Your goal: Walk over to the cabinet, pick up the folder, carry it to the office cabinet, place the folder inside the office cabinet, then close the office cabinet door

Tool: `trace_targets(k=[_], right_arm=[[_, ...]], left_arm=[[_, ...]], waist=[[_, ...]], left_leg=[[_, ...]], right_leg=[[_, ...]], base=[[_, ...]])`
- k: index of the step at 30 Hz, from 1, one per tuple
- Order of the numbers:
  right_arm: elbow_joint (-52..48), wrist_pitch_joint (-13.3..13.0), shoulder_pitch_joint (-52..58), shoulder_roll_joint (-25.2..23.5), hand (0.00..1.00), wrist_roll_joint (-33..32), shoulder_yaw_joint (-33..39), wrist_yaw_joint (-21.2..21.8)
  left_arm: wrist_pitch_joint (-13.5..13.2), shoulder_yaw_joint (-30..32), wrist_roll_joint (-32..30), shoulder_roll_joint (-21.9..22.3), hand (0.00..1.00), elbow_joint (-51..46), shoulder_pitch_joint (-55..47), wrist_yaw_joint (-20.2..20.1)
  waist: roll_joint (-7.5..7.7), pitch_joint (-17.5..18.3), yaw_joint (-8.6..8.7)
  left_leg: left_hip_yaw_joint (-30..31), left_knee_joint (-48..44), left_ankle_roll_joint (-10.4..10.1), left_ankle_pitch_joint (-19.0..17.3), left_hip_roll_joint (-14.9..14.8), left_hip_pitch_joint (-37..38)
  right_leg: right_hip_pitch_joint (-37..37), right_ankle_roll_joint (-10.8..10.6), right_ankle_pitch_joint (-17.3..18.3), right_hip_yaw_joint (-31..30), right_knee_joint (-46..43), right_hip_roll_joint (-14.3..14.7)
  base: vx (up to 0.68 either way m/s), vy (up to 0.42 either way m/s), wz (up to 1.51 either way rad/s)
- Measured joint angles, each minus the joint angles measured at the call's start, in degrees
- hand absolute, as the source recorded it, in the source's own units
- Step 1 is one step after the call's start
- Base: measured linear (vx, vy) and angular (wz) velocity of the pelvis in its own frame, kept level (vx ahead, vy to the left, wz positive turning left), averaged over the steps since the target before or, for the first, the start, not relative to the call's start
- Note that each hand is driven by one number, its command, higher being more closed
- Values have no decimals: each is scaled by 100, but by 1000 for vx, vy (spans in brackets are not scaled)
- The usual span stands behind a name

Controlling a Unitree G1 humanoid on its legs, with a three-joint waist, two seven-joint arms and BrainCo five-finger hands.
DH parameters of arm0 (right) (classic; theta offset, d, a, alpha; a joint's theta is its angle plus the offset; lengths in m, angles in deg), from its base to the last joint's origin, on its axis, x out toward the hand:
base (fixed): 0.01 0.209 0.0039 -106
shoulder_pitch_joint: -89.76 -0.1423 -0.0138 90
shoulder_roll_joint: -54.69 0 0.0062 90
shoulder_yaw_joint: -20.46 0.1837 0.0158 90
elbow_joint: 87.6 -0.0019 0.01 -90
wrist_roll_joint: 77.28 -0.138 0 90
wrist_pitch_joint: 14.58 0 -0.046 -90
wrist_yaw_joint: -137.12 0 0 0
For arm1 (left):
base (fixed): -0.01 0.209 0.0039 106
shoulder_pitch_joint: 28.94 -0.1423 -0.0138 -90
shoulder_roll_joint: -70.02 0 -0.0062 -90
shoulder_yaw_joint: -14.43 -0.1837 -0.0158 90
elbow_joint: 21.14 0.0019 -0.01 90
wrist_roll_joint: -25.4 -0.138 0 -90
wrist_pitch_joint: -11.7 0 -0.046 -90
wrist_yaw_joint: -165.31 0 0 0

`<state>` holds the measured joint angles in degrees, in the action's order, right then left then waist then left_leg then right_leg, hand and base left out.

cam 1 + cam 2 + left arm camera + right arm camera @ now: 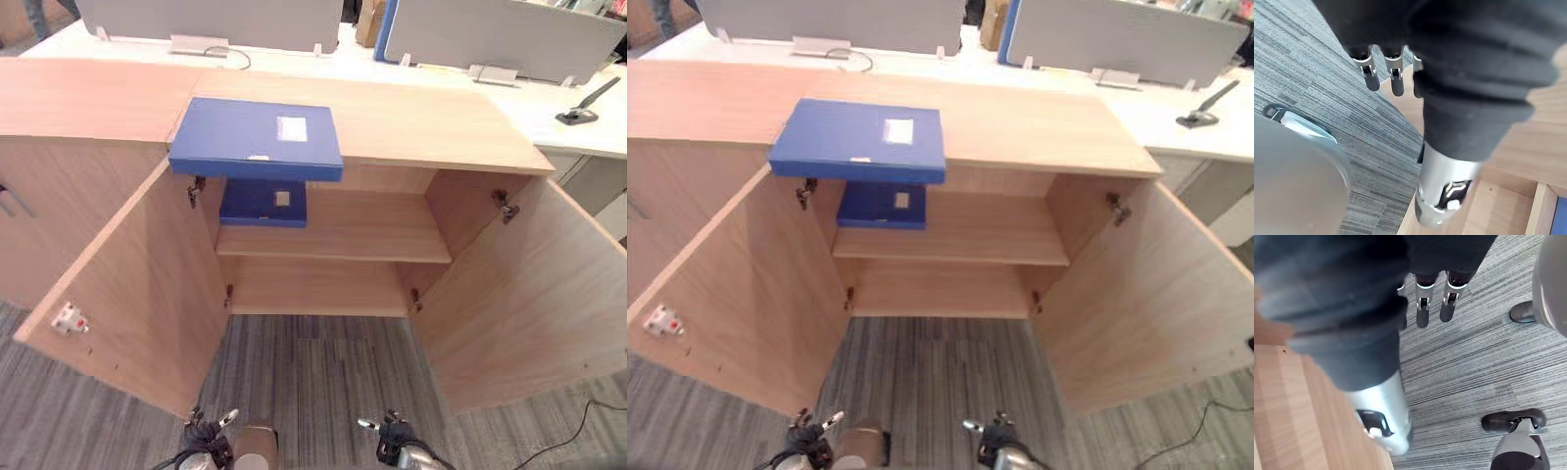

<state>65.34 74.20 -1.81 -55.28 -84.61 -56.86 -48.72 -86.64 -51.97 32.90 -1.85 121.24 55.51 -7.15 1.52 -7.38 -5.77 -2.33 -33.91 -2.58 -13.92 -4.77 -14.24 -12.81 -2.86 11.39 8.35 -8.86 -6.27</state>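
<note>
Hands hang empty above the carpet (313,362), the left hand (1396,81) and right hand (1422,313) each with fingers straight and fully spread, likely because nothing is within reach. The left door (127,294) and right door (529,294) stand wide, leaving the shelf (362,230) open for loading; a second folder (263,204) lies there. The blue folder (257,137) rests on the cabinet top (431,122), overhanging its front edge, which offers a grip.

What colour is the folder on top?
The top folder is blue, white label; left eye view shows it best.
</note>
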Motion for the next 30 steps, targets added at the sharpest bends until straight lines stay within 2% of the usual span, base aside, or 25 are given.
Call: trace_targets(k=[1,4,6,7,8,9,11,13,15,16,17,18,19,20,21,23,26,30], right_arm=[[15,0,-9,0,0,-97,23,7],[27,-15,-47,-1,0,-338,38,5],[23,-9,-23,1,0,-399,39,5],[23,-7,3,1,0,-399,63,5],[11,2,17,44,0,-377,81,3],[-8,7,25,56,0,-360,85,1],[-174,8,133,65,0,-270,114,-11],[-265,-4,175,58,0,-273,106,-13],[-254,-29,152,43,0,-269,94,-9],[-244,-38,144,45,0,-268,94,-9],[-216,-41,131,53,0,-262,99,-8],[-202,-41,121,49,0,-261,98,-7],[-196,-44,120,35,0,-261,54,-12],[-201,-53,116,37,0,-272,-6,-15],[-147,-49,108,114,0,-258,-103,-29],[-59,-37,75,182,0,-237,-353,-57],[40,-31,14,226,0,-116,-565,-48],[40,-37,20,190,0,-55,-485,-42]], left_arm=[[0,40,7,3,0,9,-4,10],[7,206,-13,31,0,222,-42,63],[8,221,-4,89,0,223,-69,94],[9,224,4,118,0,209,-78,99],[8,206,3,180,0,209,-109,101],[10,193,4,197,0,210,-111,103],[11,93,-2,133,0,210,-123,110],[11,85,-21,138,0,210,-133,109],[3,83,-23,141,0,209,-154,109],[3,77,-23,141,0,211,-163,112],[5,48,-24,145,0,216,-181,124],[4,22,-31,147,0,216,-182,135],[-9,13,-76,119,0,213,-172,150],[-7,7,-76,114,0,261,-153,153],[-6,-20,-75,156,0,347,-142,153],[-14,-15,-72,186,0,343,-146,153],[-1,140,-29,202,0,419,-168,143],[12,341,180,208,0,426,-153,-31]], waist=[[13,14,-9],[-23,251,-23],[-26,320,-69],[-64,362,-70],[-142,400,-86],[-144,391,-72],[-92,334,6],[-88,344,104],[-99,339,183],[-101,338,188],[-123,333,194],[-134,334,199],[-100,308,239],[-131,294,296],[-164,331,342],[-191,343,329],[-225,347,327],[-252,285,331]], left_leg=[[-87,46,73,-24,59,88],[-352,259,212,-42,299,396],[-470,580,317,-54,393,685],[-488,746,342,-69,424,825],[-503,993,397,-35,467,1033],[-528,1111,429,-14,520,1156],[-630,1329,596,-53,770,1603],[-572,1380,675,-122,847,1816],[-413,1417,640,-179,811,1940],[-377,1446,621,-178,783,1975],[-313,1496,596,-225,672,2041],[-262,1494,522,-278,562,2042],[-101,1467,380,-336,475,2037],[22,1442,312,-365,402,2041],[264,1558,212,-326,282,2090],[363,1800,33,-215,123,2181],[606,1918,-7,-194,-102,2230],[694,1027,-134,-269,-354,1890]], right_leg=[[-8,11,-79,79,21,-9],[-7,-161,-271,-105,52,-375],[71,-198,-310,-117,-133,-549],[290,-209,-308,-190,-523,-622],[728,-211,-306,-359,-1403,-703],[995,-206,-310,-464,-1954,-775],[1850,73,-491,-692,-3983,-1158],[2053,92,-422,-503,-4483,-1370],[2187,19,-301,100,-3978,-1461],[2189,1,-234,282,-3700,-1449],[2134,-68,-93,540,-3072,-1299],[2129,-69,-86,595,-2528,-1097],[2028,-80,-266,562,-1686,-848],[1899,-168,-413,597,-1619,-743],[1764,-93,-382,835,-1431,-580],[1742,-8,-234,999,-1416,-451],[1615,79,-10,1190,-1376,-222],[1158,126,20,1448,-886,73]], base=[[228,154,-18],[226,170,-56],[165,142,-58],[170,184,-73],[118,149,-62],[120,160,-51],[63,65,-15],[38,-3,20],[54,-74,32],[77,-142,20],[70,-146,11],[85,-208,20],[56,-176,34],[147,-265,56],[200,-270,56],[213,-256,35],[176,-193,18],[204,-135,20]])
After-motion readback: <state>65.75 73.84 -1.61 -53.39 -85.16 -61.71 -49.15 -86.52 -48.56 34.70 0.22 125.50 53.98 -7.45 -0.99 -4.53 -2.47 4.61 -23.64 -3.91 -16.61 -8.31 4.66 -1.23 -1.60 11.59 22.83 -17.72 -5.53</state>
